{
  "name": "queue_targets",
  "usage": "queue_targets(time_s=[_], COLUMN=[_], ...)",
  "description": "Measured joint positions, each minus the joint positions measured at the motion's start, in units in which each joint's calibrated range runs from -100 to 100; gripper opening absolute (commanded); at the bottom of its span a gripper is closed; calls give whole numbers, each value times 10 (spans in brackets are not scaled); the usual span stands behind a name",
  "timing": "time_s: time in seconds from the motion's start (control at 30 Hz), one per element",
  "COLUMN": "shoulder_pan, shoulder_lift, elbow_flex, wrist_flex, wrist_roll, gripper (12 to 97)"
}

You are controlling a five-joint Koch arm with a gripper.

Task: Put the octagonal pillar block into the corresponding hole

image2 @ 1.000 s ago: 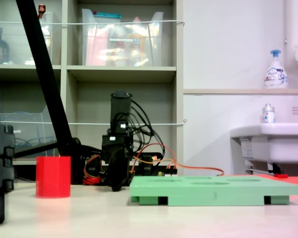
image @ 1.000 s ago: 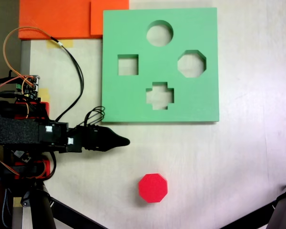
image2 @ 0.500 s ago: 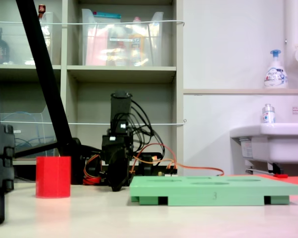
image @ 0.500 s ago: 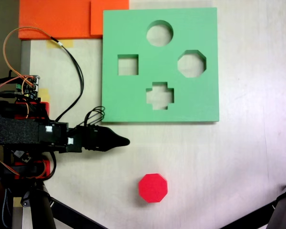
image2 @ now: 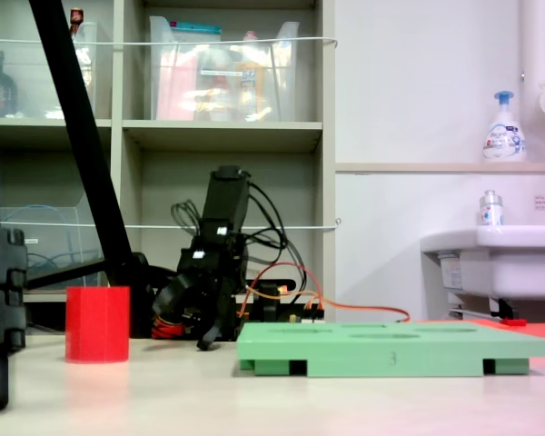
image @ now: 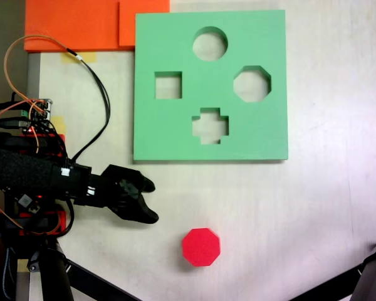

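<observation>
The octagonal pillar block (image: 200, 246) is bright red and stands upright on the pale table, well below the green foam board (image: 175, 138); from the side the block (image2: 97, 323) stands left of the arm. The corresponding hole (image: 252, 83) is the eight-sided cutout at the board's right, beside round, square and cross-shaped cutouts. My gripper (image: 152, 202) is open and holds nothing, with its jaws spread. It hangs left of and slightly above the block in a fixed view, apart from it. From the side the gripper (image2: 189, 322) tilts down near the table, just left of the board (image2: 391, 350).
Orange sheets (image: 75, 25) lie at the top left, touching the board's corner. Loose cables (image: 103, 94) run from the arm base. Black stand legs (image: 371, 279) cross the lower corners. A shelf unit (image2: 209, 136) and a sink (image2: 500, 259) stand behind the table.
The arm has swung toward the red block and dipped, and its jaws have turned but are open no wider than before. Block and board have not moved.
</observation>
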Motion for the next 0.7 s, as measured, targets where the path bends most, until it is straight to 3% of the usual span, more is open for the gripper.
queue_targets(time_s=[0.1, 0.23, 0.37, 0.47, 0.6, 0.7], shoulder_pan=[-7, -11, -14, -15, -17, -17], shoulder_lift=[0, 0, 0, 1, 0, 0], elbow_flex=[38, 179, 236, 301, 381, 425], wrist_flex=[-69, -349, -500, -606, -692, -730], wrist_roll=[57, 121, 148, 151, 151, 155], gripper=[470, 452, 450, 572, 621, 740])
